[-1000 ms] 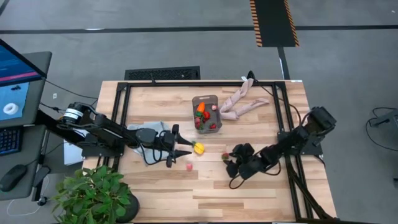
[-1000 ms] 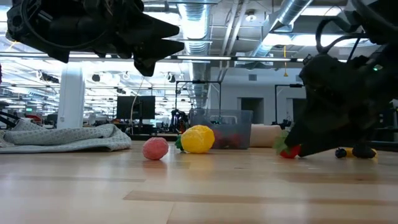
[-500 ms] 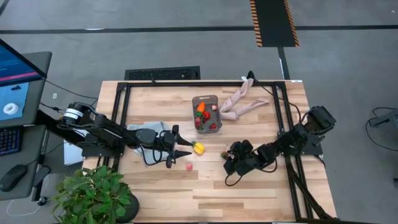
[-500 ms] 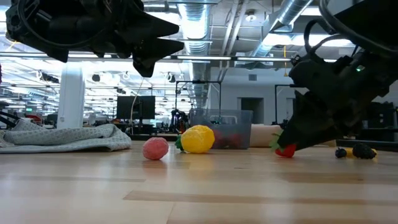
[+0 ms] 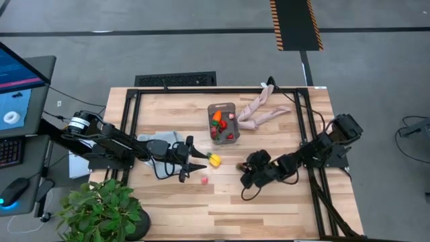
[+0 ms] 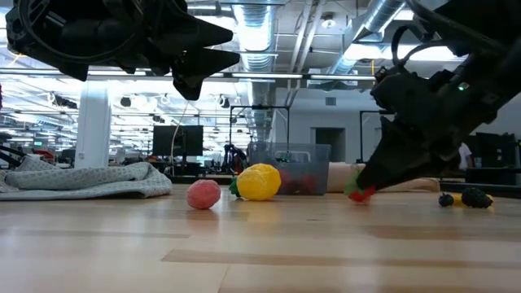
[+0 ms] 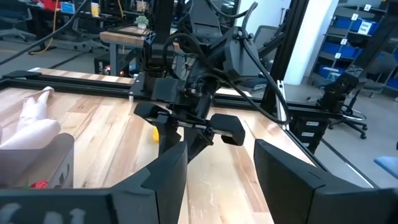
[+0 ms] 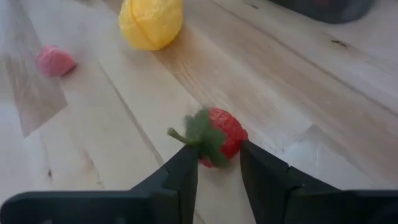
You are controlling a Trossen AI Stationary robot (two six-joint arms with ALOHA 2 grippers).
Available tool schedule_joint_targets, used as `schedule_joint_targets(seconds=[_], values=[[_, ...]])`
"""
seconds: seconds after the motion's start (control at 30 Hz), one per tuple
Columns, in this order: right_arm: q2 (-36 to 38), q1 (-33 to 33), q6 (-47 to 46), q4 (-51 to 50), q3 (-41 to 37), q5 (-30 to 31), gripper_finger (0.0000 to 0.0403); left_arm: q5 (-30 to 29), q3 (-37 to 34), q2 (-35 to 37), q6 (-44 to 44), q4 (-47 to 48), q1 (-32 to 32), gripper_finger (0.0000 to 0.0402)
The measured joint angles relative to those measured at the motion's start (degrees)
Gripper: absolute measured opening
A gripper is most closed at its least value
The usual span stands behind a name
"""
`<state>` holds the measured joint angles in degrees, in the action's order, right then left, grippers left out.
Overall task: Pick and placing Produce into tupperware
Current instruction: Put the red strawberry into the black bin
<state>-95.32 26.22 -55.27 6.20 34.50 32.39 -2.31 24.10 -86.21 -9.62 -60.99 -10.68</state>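
The relation that matters is between the right gripper (image 5: pixel 246 171) and the strawberry (image 8: pixel 217 135), a piece of the produce lying on the table (image 5: pixel 269 208) on the near side of the tupperware (image 5: pixel 222 121), well apart from it. In the right wrist view the berry sits right at the tips of that gripper's two fingers (image 8: pixel 180 171), its red body just ahead of the gap between them and its green leaf cap turned to the left, so its long axis runs roughly across the line of approach. The fingers stand parted about as wide as the berry and have nothing between them yet; only the berry's trailing edge reaches the mouth of the gap. My reading is that a short push forward would bring the berry fully between the pads before they close. The right arm is clearly the nearer one for this piece. The left gripper (image 5: pixel 196 162) hangs above the board on the other side, next to the yellow lemon (image 5: pixel 214 160), with a pink berry (image 5: pixel 204 179) a little nearer the front edge than the lemon; the left wrist view shows its fingers spread wide and empty. The tupperware already holds an orange carrot (image 5: pixel 217 116) and some red pieces, so the task looks partly done, with the strawberry, lemon and pink berry still out on the wood
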Motion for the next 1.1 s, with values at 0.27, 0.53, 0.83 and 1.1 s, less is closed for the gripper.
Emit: schedule_joint_targets(seconds=[0.27,0.53,0.83,1.1], values=[[0.45,-3.36,6.22,0.21,1.70,-2.11,0.0107,-1.69,0.00,-0.02,-0.01,0.17,0.00,0.0176],[0.47,-6.17,12.68,0.39,4.27,-4.08,0.0045,-1.79,0.00,-0.02,-0.03,0.28,0.00,0.0176],[0.51,-9.02,18.06,0.28,5.82,-13.95,0.0051,-1.79,0.00,-0.02,-0.03,0.28,0.00,0.0176],[0.49,-9.49,21.96,3.69,5.84,-14.45,0.0209,-1.80,0.00,-0.02,0.28,0.28,0.00,0.0176]])
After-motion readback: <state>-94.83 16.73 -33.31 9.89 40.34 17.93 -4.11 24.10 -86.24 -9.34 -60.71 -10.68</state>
